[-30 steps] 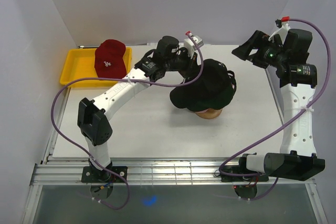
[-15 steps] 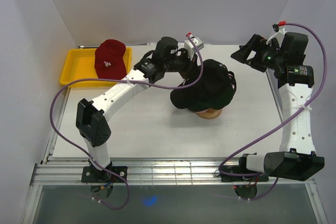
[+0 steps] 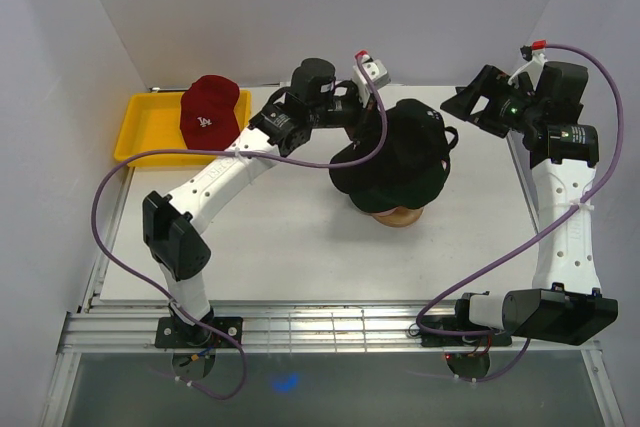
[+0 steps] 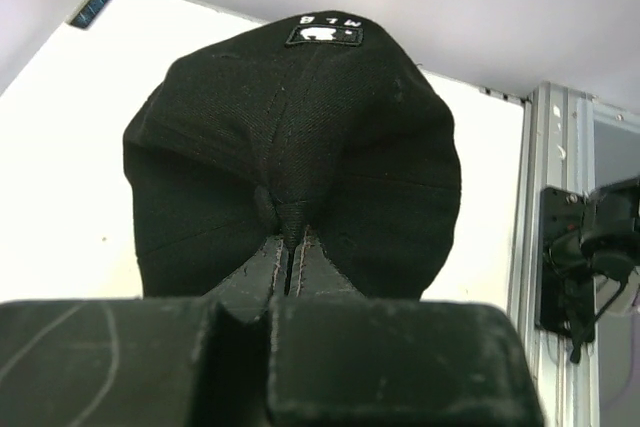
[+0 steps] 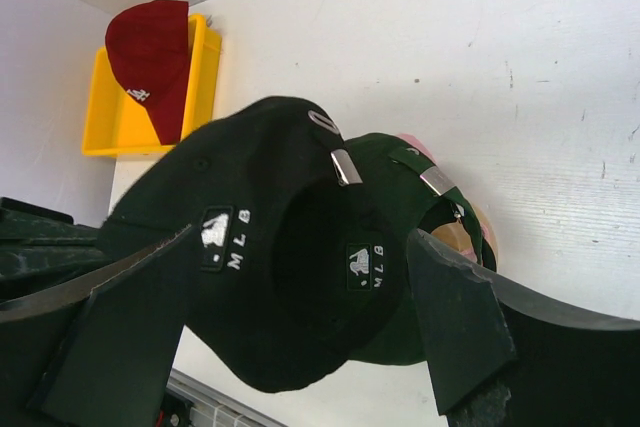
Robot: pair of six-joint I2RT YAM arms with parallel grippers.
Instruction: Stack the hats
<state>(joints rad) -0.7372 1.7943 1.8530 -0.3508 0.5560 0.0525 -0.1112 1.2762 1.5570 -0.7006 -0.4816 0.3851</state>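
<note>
Noted a white tabletop across the middle of the overhead view. Logged the left arm stretched from lower left toward centre, and the right arm standing along the right edge, bent over at upper right. Observed a shallow yellow tray at upper left, near the tabletop's far-left corner.

Found the black hat at centre frame, lying over the dark green hat and covering most of it; could not tell whether fully seated or slightly raised. Confirmed from the right wrist view that both rear straps, with metal buckles, face that camera, each hat bearing a white MLB patch. Placed the green hat on a round-topped wooden stand, of which only a pale sliver shows below the hats. Located the red hat at the tray's right end, white lettering on its front, well apart from the other two.

Checked the left claw: fingers pressed together, pinching a fold of the black hat's crown just beside its top button. Checked the right claw: jaws wide apart, gripping nothing, at upper right of the overhead view.
</note>
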